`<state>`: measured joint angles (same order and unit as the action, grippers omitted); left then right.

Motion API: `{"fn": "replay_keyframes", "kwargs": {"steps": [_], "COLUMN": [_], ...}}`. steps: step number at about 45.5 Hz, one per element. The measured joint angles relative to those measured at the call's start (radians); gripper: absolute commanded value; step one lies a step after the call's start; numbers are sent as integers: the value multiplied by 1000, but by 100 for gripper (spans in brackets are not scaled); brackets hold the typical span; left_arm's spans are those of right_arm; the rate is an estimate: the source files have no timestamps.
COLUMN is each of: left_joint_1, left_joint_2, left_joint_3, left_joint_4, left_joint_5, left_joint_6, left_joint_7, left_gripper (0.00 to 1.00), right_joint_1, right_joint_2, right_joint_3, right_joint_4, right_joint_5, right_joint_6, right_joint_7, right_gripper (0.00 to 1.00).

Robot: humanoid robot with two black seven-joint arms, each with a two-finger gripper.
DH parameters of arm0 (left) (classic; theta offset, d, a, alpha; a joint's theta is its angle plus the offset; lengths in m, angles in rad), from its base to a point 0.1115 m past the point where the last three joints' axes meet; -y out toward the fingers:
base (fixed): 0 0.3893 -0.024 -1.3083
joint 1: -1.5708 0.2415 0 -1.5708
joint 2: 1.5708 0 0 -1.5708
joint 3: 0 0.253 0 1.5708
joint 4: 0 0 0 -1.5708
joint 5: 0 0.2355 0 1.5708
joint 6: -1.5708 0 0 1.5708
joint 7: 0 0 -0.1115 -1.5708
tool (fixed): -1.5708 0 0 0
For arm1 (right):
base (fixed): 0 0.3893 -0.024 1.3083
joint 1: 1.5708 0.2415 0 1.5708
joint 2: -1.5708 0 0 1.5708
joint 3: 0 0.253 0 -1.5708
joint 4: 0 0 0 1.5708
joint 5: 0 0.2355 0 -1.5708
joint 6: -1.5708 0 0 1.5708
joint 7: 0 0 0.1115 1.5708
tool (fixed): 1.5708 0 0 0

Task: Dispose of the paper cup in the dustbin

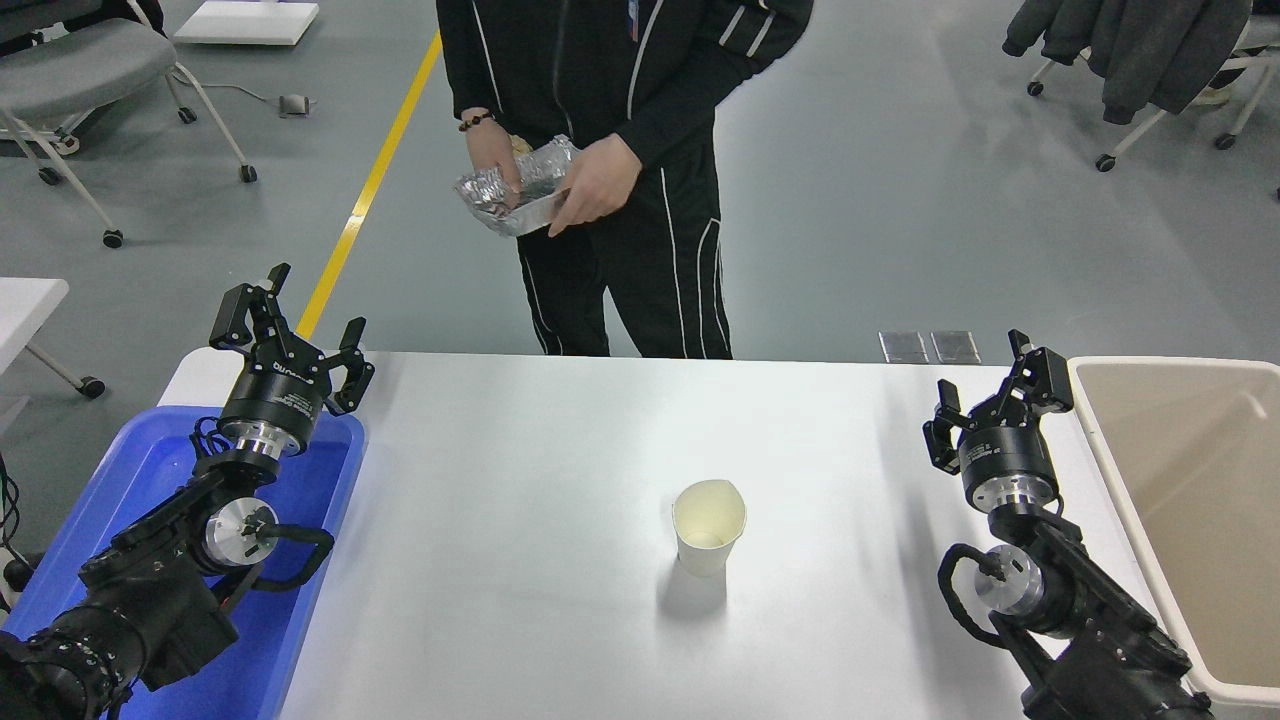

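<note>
Head view shows the cup (709,539) upright (rim slightly squashed) mid-table (520,520), well apart from both grippers. Right gripper (985,385) hovers wide and empty beside the dustbin (1110,470) at the right edge. Left gripper (290,325), also spread, sits over the blue tray (150,470).
</note>
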<state>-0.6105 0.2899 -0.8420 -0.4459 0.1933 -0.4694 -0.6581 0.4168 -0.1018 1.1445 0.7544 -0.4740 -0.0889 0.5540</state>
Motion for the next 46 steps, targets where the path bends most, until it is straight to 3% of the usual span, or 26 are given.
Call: {"fn": "replay_keyframes", "kwargs": {"steps": [21,46], "left_joint_1": [0,0], "left_joint_2": [0,0], "left_joint_3": [0,0], "left_joint_4": [0,0], "left_joint_5": [0,0], "left_joint_6": [0,0], "left_joint_7": [0,0], "left_gripper": [100,100], "right_joint_1": [71,69], "right_joint_2": [-26,-115], "right_joint_3": [-5,-7], "right_joint_4": [-7,-21], "right_joint_5": [0,9], "right_joint_6": [7,110], "right_joint_7": [0,0], "right_gripper": [99,99]}}
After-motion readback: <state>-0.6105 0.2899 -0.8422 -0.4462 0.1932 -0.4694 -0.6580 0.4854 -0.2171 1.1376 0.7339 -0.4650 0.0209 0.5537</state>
